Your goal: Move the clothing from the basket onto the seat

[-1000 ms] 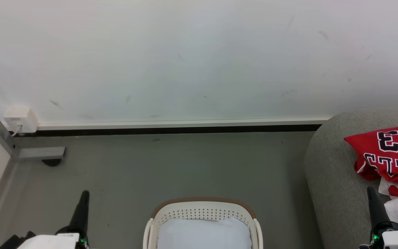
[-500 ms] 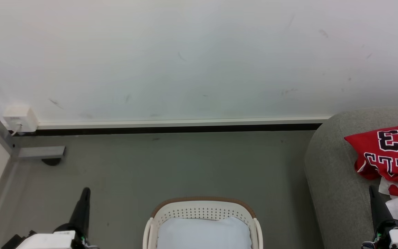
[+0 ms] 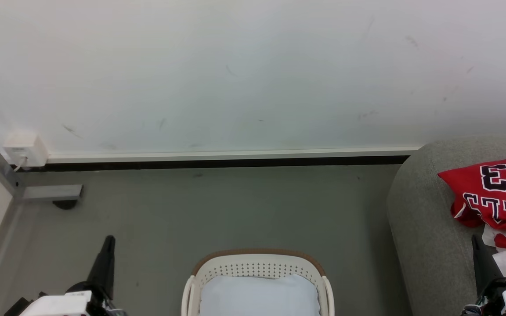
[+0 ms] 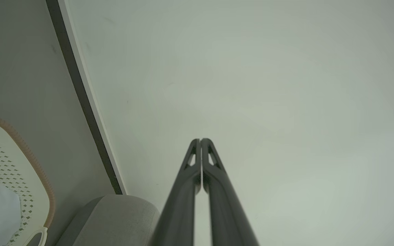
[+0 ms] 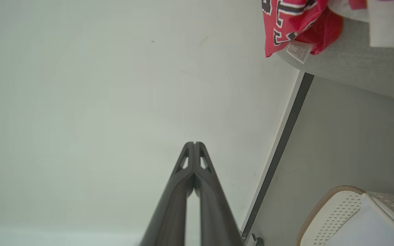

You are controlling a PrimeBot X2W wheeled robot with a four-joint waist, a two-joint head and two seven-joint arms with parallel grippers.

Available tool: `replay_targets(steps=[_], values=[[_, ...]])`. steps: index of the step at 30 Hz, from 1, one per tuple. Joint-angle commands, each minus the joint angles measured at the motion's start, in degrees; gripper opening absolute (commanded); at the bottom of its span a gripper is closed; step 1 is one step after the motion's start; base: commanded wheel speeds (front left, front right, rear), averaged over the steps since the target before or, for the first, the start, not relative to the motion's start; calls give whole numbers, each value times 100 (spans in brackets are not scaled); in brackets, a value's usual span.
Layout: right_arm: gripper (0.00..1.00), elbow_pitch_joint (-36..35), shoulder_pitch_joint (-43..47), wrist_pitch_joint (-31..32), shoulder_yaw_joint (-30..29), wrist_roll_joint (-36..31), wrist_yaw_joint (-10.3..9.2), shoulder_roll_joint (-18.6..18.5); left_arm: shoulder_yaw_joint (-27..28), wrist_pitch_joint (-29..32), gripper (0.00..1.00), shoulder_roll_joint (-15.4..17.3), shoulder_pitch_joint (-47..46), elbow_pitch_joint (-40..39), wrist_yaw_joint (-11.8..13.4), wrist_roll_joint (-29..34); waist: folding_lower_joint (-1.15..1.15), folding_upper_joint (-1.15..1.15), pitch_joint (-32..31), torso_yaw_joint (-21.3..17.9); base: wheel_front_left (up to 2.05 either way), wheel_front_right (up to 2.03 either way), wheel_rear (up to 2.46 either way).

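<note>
Clothing [image 3: 494, 193] lay heaped on the seat [image 3: 424, 228], unshifted over the last second. The basket [image 3: 257, 253] showed a bare pale bottom, so the move looked finished. Both grippers, left [image 3: 110, 240] and right [image 3: 476, 239], were clenched on nothing and had sunk slightly lower. A wall socket [image 3: 22, 149] sat far off; nothing blocked the way.

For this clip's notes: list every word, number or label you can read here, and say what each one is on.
"23": upside down on the red clothing lying on the seat; the 2 is cut by the picture's edge.
"LLS": upside down below the number, the end of a word cut by the same edge.
The small white tag on the clothing: print too small to read.
The wall box: any marking is too small to read.
</note>
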Motion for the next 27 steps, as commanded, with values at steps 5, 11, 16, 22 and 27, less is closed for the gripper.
replay_targets(steps=[5, 11, 16, 22, 27], values=[[0, -26, -72, 21, -23, 2, -12, 9, 15, 24, 0, 8, -55, -16, 8, -76, 0, 0, 0, 0, 0, 0, 0], [0, -25, -73, 27, -28, -4, -12, 12, 14, 24, 0, 8, -54, -15, 8, -77, 0, 0, 0, 0, 0, 0, 0], [0, -24, -73, 31, -31, -8, -12, 15, 14, 24, 0, 8, -54, -15, 8, -77, 0, 0, 0, 0, 0, 0, 0], [0, -24, -74, 36, -35, -13, -12, 17, 14, 24, 0, 8, -54, -15, 8, -77, 0, 0, 0, 0, 0, 0, 0], [0, -24, -74, 34, -38, -17, -12, 18, 13, 23, 0, 8, -53, -16, 8, -78, 0, 0, 0, 0, 0, 0, 0]])
